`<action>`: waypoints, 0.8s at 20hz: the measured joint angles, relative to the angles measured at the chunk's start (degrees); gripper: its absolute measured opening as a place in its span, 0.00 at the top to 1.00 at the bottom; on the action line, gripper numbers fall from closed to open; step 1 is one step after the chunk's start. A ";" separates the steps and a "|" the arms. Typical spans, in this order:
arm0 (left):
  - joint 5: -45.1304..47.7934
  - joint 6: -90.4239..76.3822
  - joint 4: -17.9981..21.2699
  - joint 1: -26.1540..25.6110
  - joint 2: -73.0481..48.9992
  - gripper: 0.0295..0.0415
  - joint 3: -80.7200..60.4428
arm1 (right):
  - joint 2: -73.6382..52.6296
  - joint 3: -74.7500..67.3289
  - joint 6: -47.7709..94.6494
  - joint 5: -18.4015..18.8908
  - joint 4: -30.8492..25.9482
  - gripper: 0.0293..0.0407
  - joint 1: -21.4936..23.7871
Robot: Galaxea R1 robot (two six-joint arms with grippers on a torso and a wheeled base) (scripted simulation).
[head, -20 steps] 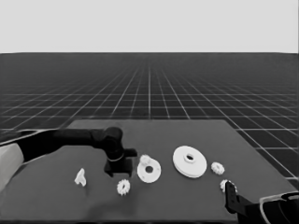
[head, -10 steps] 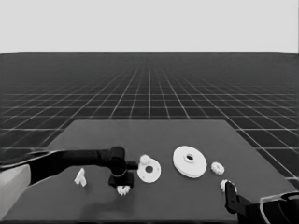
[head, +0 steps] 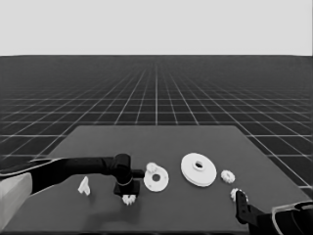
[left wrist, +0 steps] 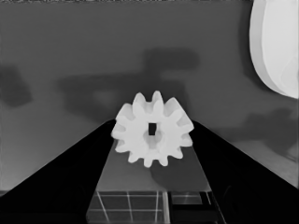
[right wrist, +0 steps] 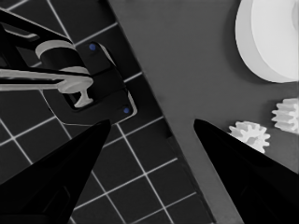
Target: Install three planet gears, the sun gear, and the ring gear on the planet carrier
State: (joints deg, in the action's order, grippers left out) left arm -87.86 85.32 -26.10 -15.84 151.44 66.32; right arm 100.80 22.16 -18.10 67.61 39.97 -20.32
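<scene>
My left gripper (head: 128, 194) is down at the table in front of the smaller round part (head: 157, 180). Its open fingers flank a planet gear (left wrist: 152, 129), also visible as the planet gear (head: 129, 199) near the table's front edge. Another gear (head: 151, 168) rests on the smaller round part's back rim. The larger round part (head: 198, 169) lies to its right. Two more gears (head: 227, 175) (head: 236, 193) lie farther right. My right gripper (right wrist: 152, 122) waits open at the table's front right corner, holding nothing.
A thin white piece (head: 84, 186) lies left of the left gripper. The smaller round part's edge (left wrist: 276, 46) shows close beside the left fingers. Past the table's edge in the right wrist view is dark machinery with blue lights (right wrist: 93, 88).
The left arm has swung toward the table's front edge and dropped lower, bringing its fingers down around the gear that lay there. The right arm has stayed still.
</scene>
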 joint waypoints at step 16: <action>-1.98 3.58 15.11 15.11 14.39 0.86 10.22 | 0.00 0.00 0.00 0.00 0.00 0.19 0.00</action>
State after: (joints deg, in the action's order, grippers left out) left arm -89.84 88.90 -10.98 -0.73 165.83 76.54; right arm 100.80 22.16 -18.10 67.61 39.97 -20.32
